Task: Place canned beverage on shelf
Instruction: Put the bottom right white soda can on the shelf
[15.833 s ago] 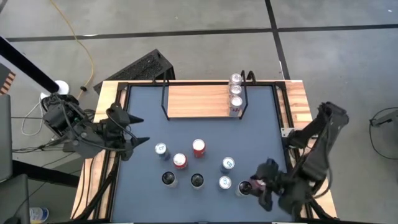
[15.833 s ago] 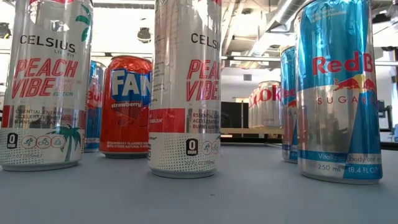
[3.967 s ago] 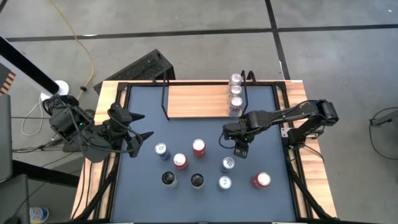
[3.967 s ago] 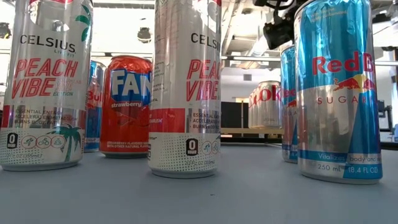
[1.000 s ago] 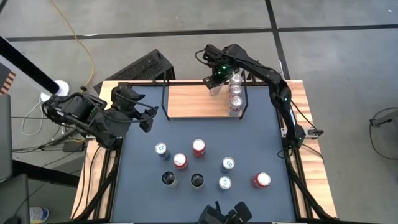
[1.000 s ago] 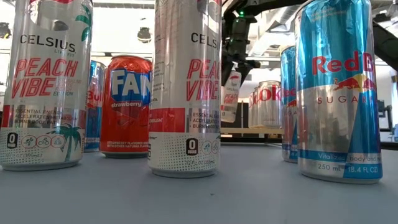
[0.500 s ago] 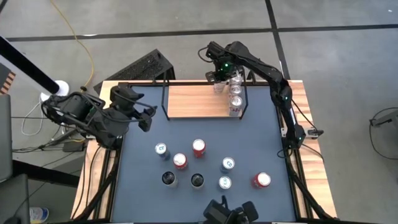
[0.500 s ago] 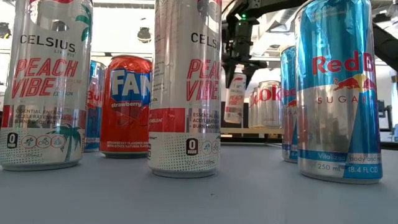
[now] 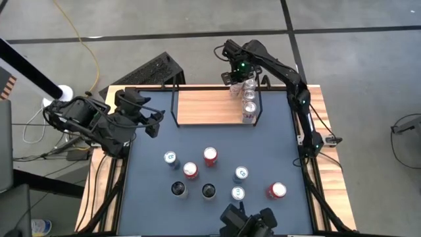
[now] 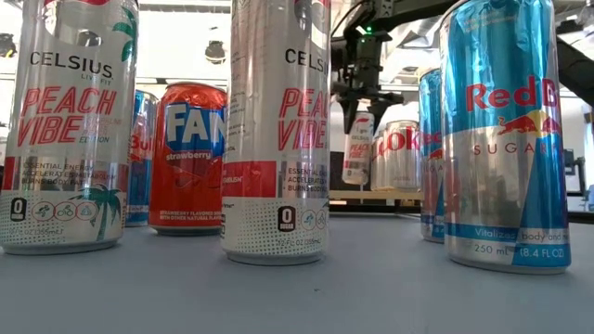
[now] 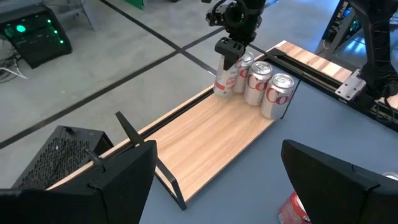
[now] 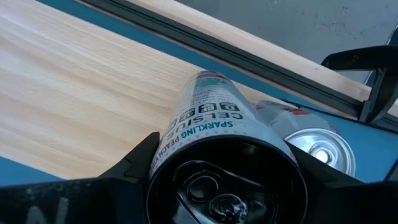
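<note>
A slim white Celsius can [image 11: 224, 76] hangs tilted over the far right part of the light-wood shelf [image 9: 207, 107], with my right gripper [image 9: 235, 74] shut on its top. It sits close beside a row of three Coke cans [image 11: 261, 81] that stand on the shelf's right end. In the low view the can [image 10: 357, 148] shows just above shelf height; whether its base touches the board I cannot tell. My left gripper [image 9: 156, 123] stays open and empty over the table's left edge. My right gripper pinches the Celsius can at its top end [image 12: 186, 134], one finger [image 12: 134, 171] on either side of the rim. The fingers come from above, pointing down. The can hangs below them, tilted, its base toward the shelf board.
Several cans stand on the dark table top [image 9: 151, 210]: Red Bull cans [image 9: 241, 173], red cans [image 9: 210, 156] and dark-topped ones [image 9: 208, 191], with another red can [image 9: 276, 191] at the near right. Black wire frames [image 9: 174, 105] close the shelf's ends. Bare board lies left of the Coke cans.
My right gripper has carried the Celsius can to the far shelf, close to the row of Coke cans, and has turned a good way. The can stays hanging tilted below it.
</note>
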